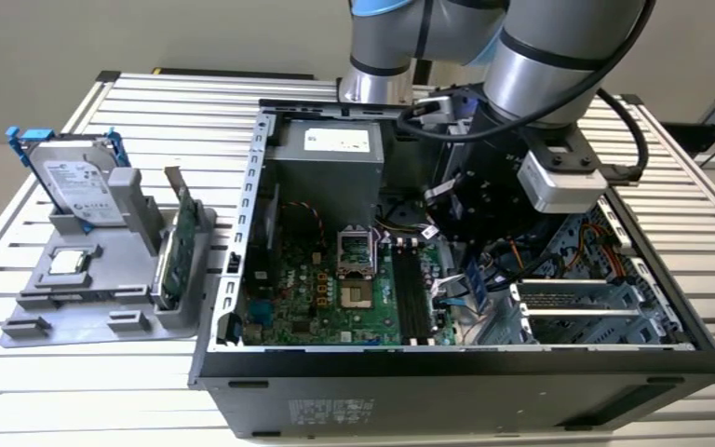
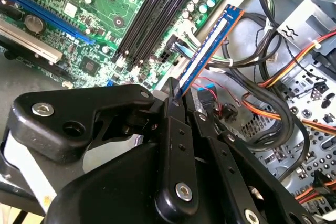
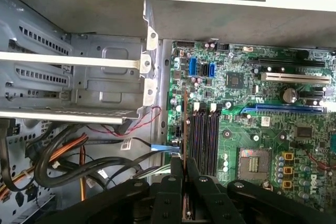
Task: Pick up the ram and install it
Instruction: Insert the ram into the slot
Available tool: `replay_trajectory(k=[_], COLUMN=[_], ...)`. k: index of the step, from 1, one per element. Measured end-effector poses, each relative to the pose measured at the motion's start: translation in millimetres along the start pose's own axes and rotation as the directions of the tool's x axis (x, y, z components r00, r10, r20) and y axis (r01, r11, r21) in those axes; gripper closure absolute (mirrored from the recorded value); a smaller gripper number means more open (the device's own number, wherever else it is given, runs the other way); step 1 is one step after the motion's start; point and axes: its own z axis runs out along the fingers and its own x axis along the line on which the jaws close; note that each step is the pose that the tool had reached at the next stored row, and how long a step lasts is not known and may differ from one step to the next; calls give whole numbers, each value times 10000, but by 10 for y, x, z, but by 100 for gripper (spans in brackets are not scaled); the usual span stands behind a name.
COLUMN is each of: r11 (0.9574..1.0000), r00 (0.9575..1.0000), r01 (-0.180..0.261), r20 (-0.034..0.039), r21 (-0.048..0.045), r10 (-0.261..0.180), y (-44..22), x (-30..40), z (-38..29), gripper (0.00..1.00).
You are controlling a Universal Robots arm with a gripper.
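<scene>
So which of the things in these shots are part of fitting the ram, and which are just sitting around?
Part of the job:
- ram, held in the gripper inside the computer case
- black memory slots on the motherboard

Just lying about:
- hard drive upright in the grey holder
- green expansion card in that holder
- cables in the case

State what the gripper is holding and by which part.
The gripper holds the ram by one end, fingers clamped on its flat faces; the rest sticks out beside the memory slots.
</scene>
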Motion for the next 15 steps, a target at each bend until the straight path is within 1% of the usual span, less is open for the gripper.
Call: replay_trajectory(k=[6, 15], r11=[10000, 10000], r00=[10000, 10000], r01=[-1, -2], r20=[1, 3], r21=[-49, -85], r10=[1, 2], y=[-2, -7], x=[1, 2], z=[26, 71], gripper=[100, 100])
